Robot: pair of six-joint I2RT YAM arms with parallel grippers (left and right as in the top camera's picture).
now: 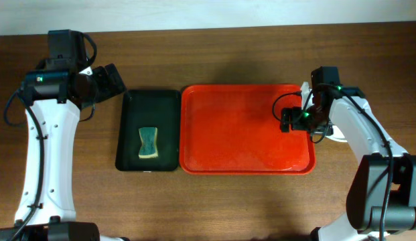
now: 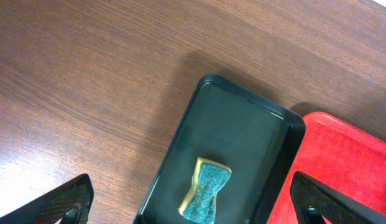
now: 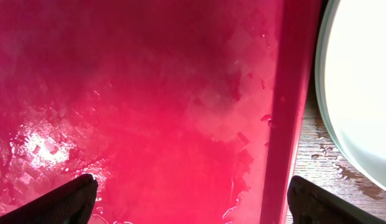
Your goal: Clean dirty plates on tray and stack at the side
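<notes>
The red tray [image 1: 241, 134] lies mid-table with nothing on it, and its floor [image 3: 149, 93] shines wet in the right wrist view. Only a pale rim of the plates [image 1: 337, 138] shows on the table just right of the tray, mostly hidden under my right arm. Up close, a pale plate [image 3: 360, 81] sits just beyond the tray's rim [image 3: 292, 93]. My right gripper [image 1: 293, 119] [image 3: 196, 205] hangs open over the tray's right edge, holding nothing. My left gripper [image 1: 104, 80] [image 2: 196, 208] is open above the table's far left.
A narrow black tray [image 1: 130, 114] [image 2: 242, 124] sits against the red tray's left side. On it lies a green and yellow sponge [image 1: 149, 142] [image 2: 206, 190]. Water drops [image 3: 320, 152] dot the wood beside the plate.
</notes>
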